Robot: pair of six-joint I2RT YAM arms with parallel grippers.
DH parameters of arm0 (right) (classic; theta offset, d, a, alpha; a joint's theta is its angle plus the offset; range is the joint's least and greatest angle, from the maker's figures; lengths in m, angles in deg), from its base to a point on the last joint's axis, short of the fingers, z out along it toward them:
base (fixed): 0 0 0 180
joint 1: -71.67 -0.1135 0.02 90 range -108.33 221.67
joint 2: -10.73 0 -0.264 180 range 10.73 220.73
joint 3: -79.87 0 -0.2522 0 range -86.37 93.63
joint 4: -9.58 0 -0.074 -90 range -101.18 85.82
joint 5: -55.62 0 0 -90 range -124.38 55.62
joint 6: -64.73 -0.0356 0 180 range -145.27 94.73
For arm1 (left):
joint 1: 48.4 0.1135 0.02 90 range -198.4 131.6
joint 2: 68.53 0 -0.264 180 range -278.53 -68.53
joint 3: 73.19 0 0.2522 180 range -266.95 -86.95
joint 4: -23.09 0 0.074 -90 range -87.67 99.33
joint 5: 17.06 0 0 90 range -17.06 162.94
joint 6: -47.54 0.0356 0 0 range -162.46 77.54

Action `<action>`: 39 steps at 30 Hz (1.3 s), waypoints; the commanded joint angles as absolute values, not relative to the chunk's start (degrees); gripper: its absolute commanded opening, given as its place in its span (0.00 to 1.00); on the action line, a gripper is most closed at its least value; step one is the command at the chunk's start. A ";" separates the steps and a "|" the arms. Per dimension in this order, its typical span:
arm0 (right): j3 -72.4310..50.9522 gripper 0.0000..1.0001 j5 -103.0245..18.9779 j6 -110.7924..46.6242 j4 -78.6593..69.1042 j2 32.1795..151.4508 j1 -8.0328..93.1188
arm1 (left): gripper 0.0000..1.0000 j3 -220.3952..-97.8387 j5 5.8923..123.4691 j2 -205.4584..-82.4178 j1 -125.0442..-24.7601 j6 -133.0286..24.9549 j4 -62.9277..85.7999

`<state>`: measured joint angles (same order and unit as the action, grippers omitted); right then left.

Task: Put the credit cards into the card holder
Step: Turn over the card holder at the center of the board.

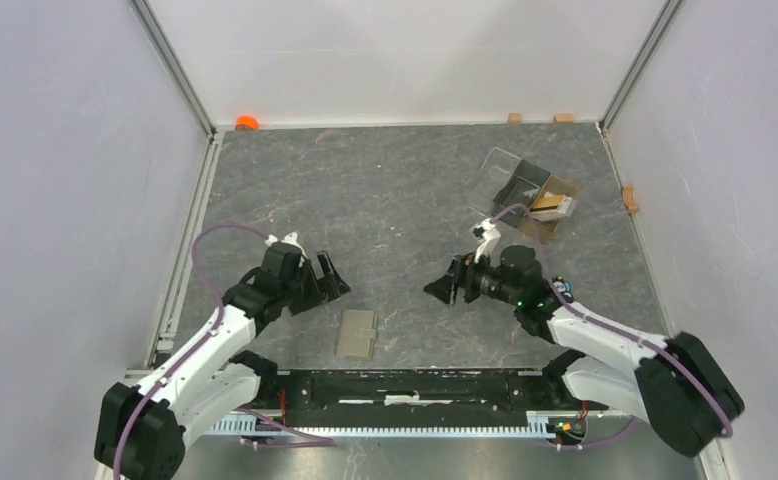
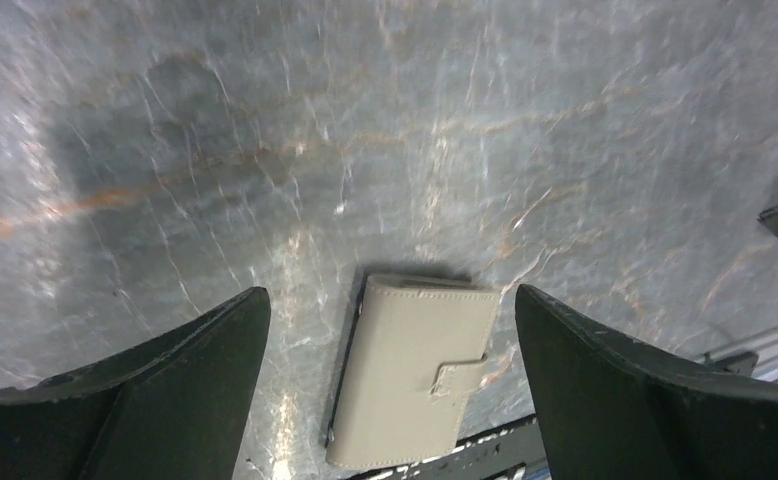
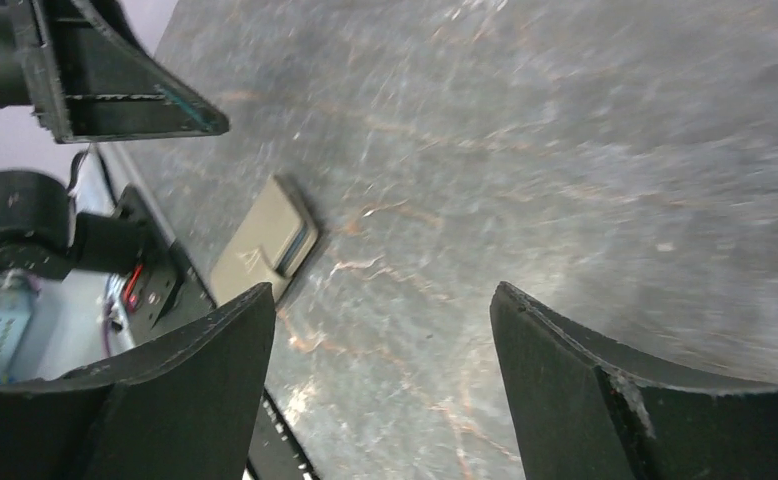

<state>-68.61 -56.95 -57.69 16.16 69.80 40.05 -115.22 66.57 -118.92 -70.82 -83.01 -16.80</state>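
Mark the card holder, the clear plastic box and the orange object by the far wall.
card holder [image 2: 410,370]: left wrist view, middle of its outer face.
clear plastic box [image 1: 496,167]: top view, its clear part.
orange object [image 1: 247,122]: top view, its middle.

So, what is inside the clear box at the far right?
The box shows a dark compartment and tan cards beside it. They overlap, so their number and anything beneath stay hidden.

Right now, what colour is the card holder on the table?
The card holder is plain khaki-tan all over; the left wrist view shows it best.
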 commanded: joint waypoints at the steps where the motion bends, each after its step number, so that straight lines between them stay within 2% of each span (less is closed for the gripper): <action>1: -67.73 0.81 -58.85 -64.66 27.90 77.52 34.24 | 0.93 -111.56 67.21 -118.52 -74.75 -89.73 -12.43; 5: -66.44 0.74 -60.43 -68.99 34.37 85.44 30.99 | 0.79 -109.01 67.14 -118.50 -77.75 -91.83 -11.85; 8: -65.12 0.71 -61.40 -71.25 37.36 90.83 29.15 | 0.65 -107.41 67.06 -119.08 -79.12 -93.40 -11.85; 10: -64.67 0.70 -61.54 -73.13 39.88 93.74 27.66 | 0.59 -106.74 66.96 -119.67 -79.94 -93.61 -11.93; 22: -63.24 0.61 -61.51 -83.85 55.27 109.37 20.76 | 0.43 -103.12 65.86 -122.61 -81.32 -94.06 -9.09; 27: -61.64 0.60 -58.82 -83.85 54.27 113.25 19.54 | 0.36 -101.02 64.63 -123.75 -81.36 -95.19 -5.46; 39: -56.61 0.59 -56.27 -82.11 54.30 119.68 18.94 | 0.30 -99.39 63.48 -125.38 -81.32 -95.58 -0.88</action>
<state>-59.50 -58.28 -83.97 53.60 117.36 19.53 -102.19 63.29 -123.69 -81.02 -94.49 -1.26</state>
